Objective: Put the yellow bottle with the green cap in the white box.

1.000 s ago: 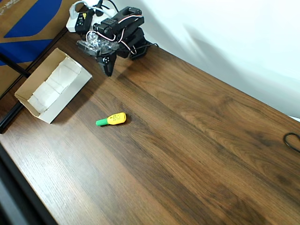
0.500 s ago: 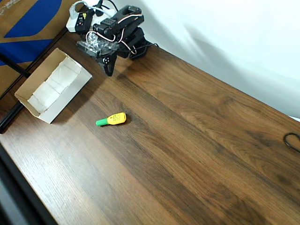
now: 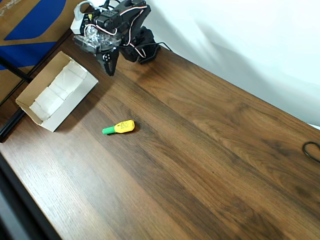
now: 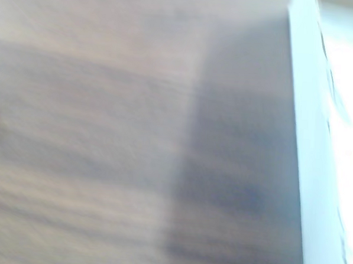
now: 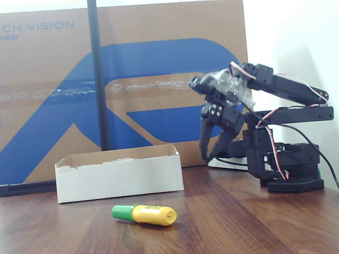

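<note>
The yellow bottle with the green cap (image 3: pixel 120 127) lies on its side on the wooden table, cap pointing left in the overhead view; in the fixed view the bottle (image 5: pixel 145 214) rests in front of the white box (image 5: pixel 119 181). The white box (image 3: pixel 75 106) sits open-topped and empty near the table's left edge. My gripper (image 3: pixel 108 70) hangs above the table at the back, to the right of the box's far end and well away from the bottle. In the fixed view the gripper (image 5: pixel 207 157) points down, fingertips nearly together, holding nothing. The wrist view is blurred wood grain.
A flat brown-and-blue cardboard (image 5: pixel 132 79) stands behind the box, with a black pole (image 5: pixel 98 74) before it. A white power strip (image 3: pixel 80 22) lies beside the arm's base. A black cable loop (image 3: pixel 312 149) sits at the right edge. A white band (image 4: pixel 300 144) crosses the wrist view.
The arm has risen and swung up and to the left in the overhead view. The bottle and box have not moved.
</note>
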Controlling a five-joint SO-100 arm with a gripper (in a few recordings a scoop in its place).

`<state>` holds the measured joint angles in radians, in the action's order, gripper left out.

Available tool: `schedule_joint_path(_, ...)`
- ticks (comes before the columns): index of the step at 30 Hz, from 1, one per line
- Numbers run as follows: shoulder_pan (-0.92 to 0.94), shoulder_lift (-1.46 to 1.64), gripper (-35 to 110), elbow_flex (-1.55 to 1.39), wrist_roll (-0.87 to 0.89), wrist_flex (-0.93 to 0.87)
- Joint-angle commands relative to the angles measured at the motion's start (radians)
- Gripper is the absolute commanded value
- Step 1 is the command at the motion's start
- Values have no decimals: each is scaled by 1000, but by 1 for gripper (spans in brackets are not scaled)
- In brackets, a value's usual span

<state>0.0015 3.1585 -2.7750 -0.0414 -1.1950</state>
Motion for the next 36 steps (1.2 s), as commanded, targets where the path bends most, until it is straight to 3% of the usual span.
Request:
schedule_joint_path(1,-15,-26,0,83,-3,-8)
schedule_joint_path(14,-175,-362,0,210,20,80)
schedule_joint_path(26,-170,-732,1,377,2,262)
schedule_joint_path(36,-276,-1091,1,652,25,252)
